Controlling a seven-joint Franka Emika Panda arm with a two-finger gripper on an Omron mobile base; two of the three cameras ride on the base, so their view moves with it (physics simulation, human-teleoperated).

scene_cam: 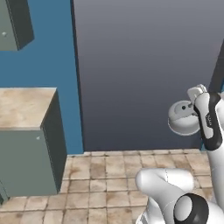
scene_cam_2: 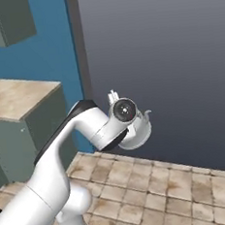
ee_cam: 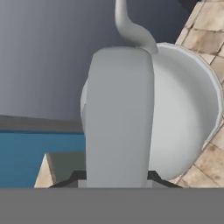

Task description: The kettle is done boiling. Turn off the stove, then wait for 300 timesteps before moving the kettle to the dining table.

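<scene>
The silver-grey kettle [scene_cam: 183, 121] hangs in the air above the tiled floor, in front of a tall dark grey panel. My gripper [ee_cam: 118, 177] is shut on its flat arched handle [ee_cam: 120, 113]. In the hand view the rounded kettle body [ee_cam: 183, 113] bulges to the right of the handle and the curved spout [ee_cam: 130, 26] points away at the top. From the right base view the kettle [scene_cam_2: 139, 130] sits just beyond my hand, which covers the fingers. The stove and the dining table are out of view.
A beige marble counter [scene_cam: 24, 107] on a grey-green cabinet [scene_cam: 26, 162] stands at the left, with an upper cabinet [scene_cam: 13, 22] above it. A blue wall [scene_cam: 52, 52] and the dark grey panel [scene_cam: 144, 65] close the far side. Tan floor tiles [scene_cam: 100, 175] lie below.
</scene>
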